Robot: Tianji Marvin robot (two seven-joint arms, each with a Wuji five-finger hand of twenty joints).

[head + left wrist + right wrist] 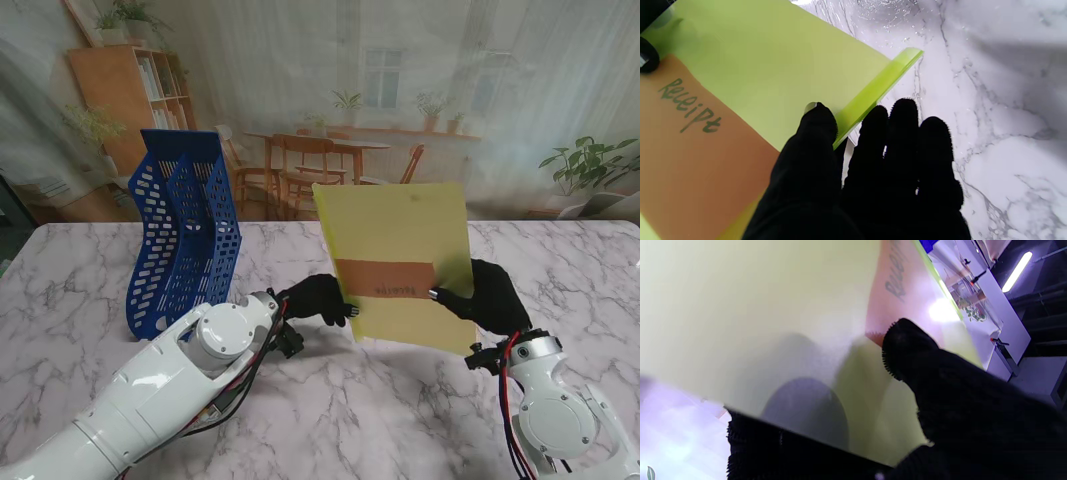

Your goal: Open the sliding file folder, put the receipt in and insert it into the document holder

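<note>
A yellow-green translucent file folder (400, 230) is held off the table, nearly upright, between both hands. An orange receipt (385, 278) with "Receipt" written on it shows through the folder's lower half. My left hand (318, 298) grips the folder's left edge. In the left wrist view its thumb (816, 123) presses the sheet beside the green sliding bar (877, 93), with the other fingers behind. My right hand (490, 297) holds the right edge, with its thumb (907, 340) on the face and its fingers behind the sheet. The blue perforated document holder (185, 230) stands at the far left.
The white marble table (380, 410) stretches under both arms. The document holder's open slots face up, to the left of the folder, about a hand's width from my left hand. A printed backdrop of a room stands beyond the table's far edge.
</note>
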